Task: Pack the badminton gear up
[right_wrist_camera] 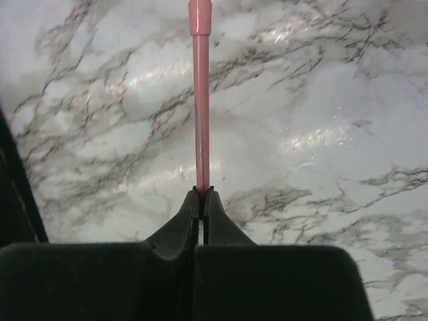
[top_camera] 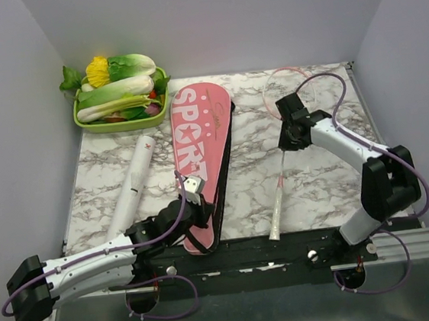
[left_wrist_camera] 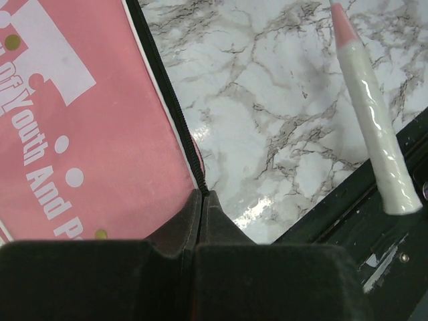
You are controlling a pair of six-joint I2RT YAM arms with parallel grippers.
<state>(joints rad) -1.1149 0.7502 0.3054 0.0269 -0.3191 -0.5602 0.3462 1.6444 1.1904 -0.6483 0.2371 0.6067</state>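
Centrally: long pink racket-shaped cover, white "SPORT" lettering, lies flat on the white marble-patterned table. Its wide end is toward the upper middle of the overhead frame. Its narrow end is at bottom centre, over the black front strip. Black zip edging runs along its side.

The left gripper is at the narrow end, lower centre. The left wrist view shows this gripper clenched, tips meeting on the cover's black zip edge.

Thin pink-and-white racket is right of the cover and apart from it. Its pink hoop head is at upper right and its white handle reaches the table's near edge. The racket's handle also shows at the right of the left wrist frame.

The right gripper is on the shaft just below the head. The right wrist view has the gripper pinched tight on the pink shaft.

Long white cylindrical tube lies angled, left of the cover and apart from it.

Green tray of leafy vegetables is at upper left, just beside the cover's wide end.
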